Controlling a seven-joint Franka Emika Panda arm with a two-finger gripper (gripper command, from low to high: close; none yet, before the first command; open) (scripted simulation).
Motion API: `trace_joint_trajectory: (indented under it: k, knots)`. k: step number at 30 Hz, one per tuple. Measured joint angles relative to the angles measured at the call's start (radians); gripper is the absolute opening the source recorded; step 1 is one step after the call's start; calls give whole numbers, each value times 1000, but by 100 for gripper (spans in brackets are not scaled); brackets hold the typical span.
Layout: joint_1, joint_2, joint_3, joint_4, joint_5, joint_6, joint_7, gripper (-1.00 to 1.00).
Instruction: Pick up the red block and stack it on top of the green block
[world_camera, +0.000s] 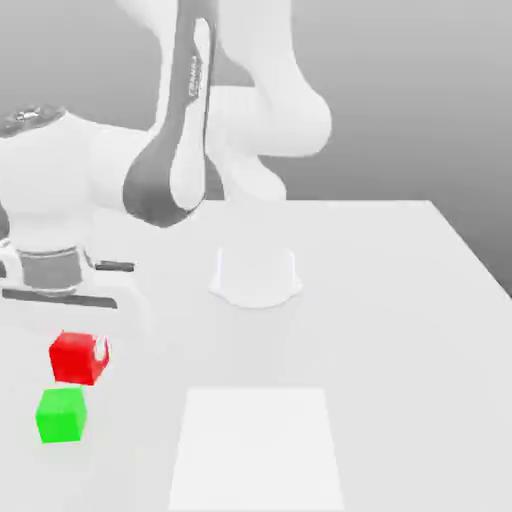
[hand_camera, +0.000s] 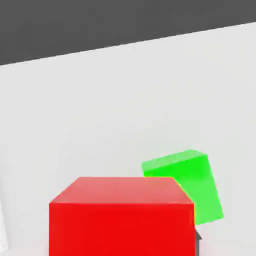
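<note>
Two cubes sit at the exterior view's left, near the front of the white table (world_camera: 400, 300). Red block (world_camera: 77, 358) is pinched in the gripper (world_camera: 80, 345), jaws closed right down on it; one pale finger (world_camera: 101, 349) shows against the cube's side toward the exterior view's right, the other is hidden behind the cube. Green block (world_camera: 61, 415) lies just below and a bit to the exterior view's left of the red one in that view, close to it; can't tell whether they touch.

Orientation: both are plain cubes, equal sides, so no long axis. Red block looks roughly square to the hand in the hand view (hand_camera: 121, 216), top face level. Green block (hand_camera: 186, 181) is turned at an angle to it, a corner edge facing the camera.

Writing: small dark lettering runs along the arm's (world_camera: 190, 110) upper link, too small to read. Nothing on the blocks.

Room: wide bare tabletop toward the exterior view's right and centre, w/ a slightly brighter rectangular patch (world_camera: 258, 448) at front centre. Table's far edge meets dark grey background in the hand view.
</note>
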Motion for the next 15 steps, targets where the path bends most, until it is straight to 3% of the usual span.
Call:
trace_joint_trajectory:
  k: [3,4,10,15]
  knots:
    - [-27,102,35,11,49,88,-42,-100]
    - [-34,127,44,12,63,111,-52,100]
    - [-38,139,49,13,70,123,-57,100]
    - [-26,7,23,7,-4,2,-5,100]
